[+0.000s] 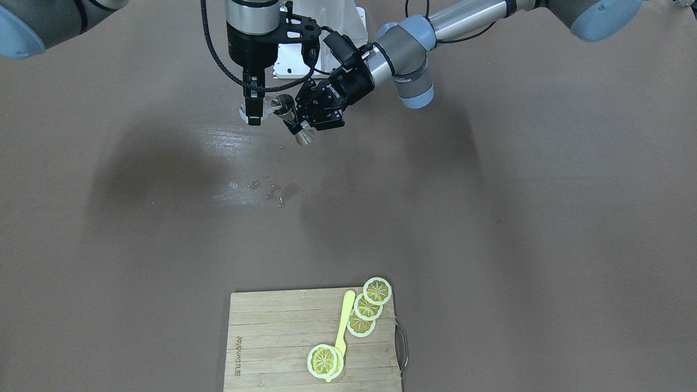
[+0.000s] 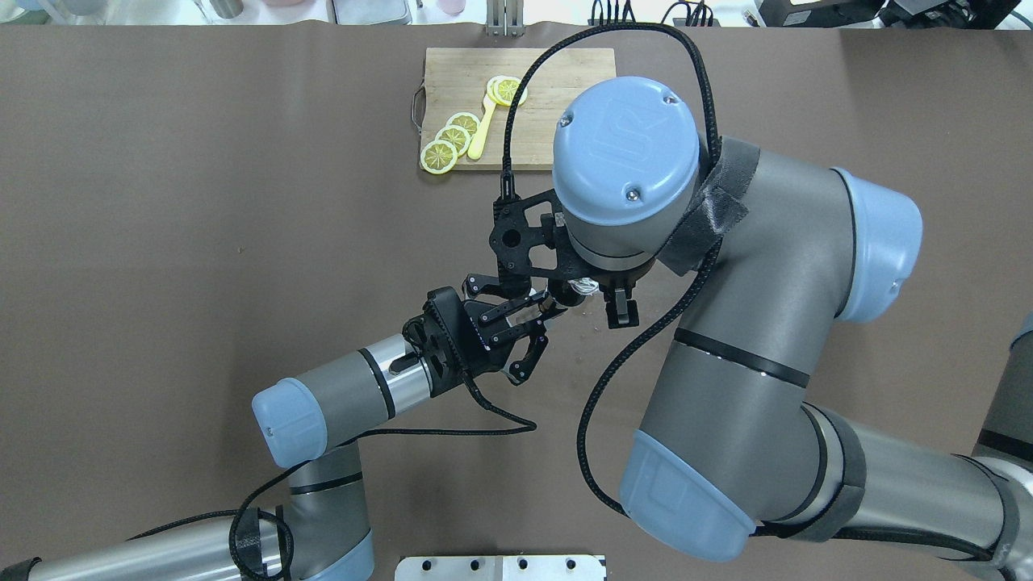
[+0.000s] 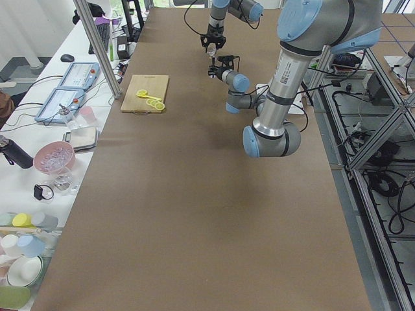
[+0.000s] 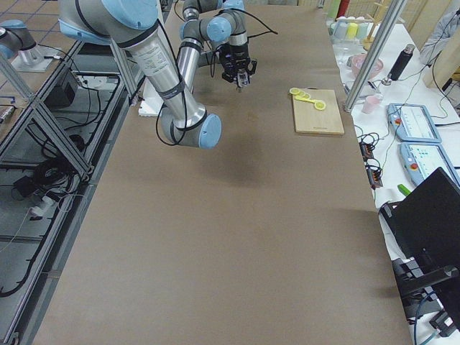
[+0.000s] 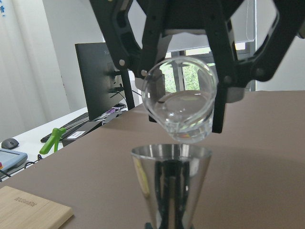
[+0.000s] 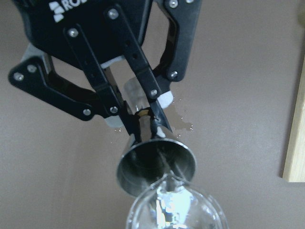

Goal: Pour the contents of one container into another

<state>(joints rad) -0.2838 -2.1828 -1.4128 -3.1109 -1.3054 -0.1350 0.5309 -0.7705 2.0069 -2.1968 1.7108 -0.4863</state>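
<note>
Left gripper (image 6: 143, 116): black linkage fingers pinched on the narrow waist of the jigger (image 5: 170, 183), which is held clear of the table.
Jigger: polished steel, double cone, mirror-bright, upper mouth open.
Right gripper (image 5: 181, 83): black fingers clamped on either side of the glass (image 5: 179, 102).
Glass: clear, round and smooth-walled. It is tipped, with its lip just above the jigger's mouth. Whether liquid is running cannot be told.
Table (image 1: 490, 218): matte brown covering. Wet patches (image 1: 279, 193) and scattered droplets lie near the two vessels, with a sheen beside them.
Cutting board (image 1: 283, 337): pale bamboo strips with a wire handle, at the far edge of the table. It carries five lemon slices (image 1: 368, 307) and a yellow long-handled utensil (image 1: 343, 325).
Room: dark monitor (image 5: 97, 78), with bright windows behind.
Writing: white "ROB" on the left gripper's body; "UR" embossed on the right arm's blue cap (image 2: 625, 141); burned mark on the board, unreadable.
</note>
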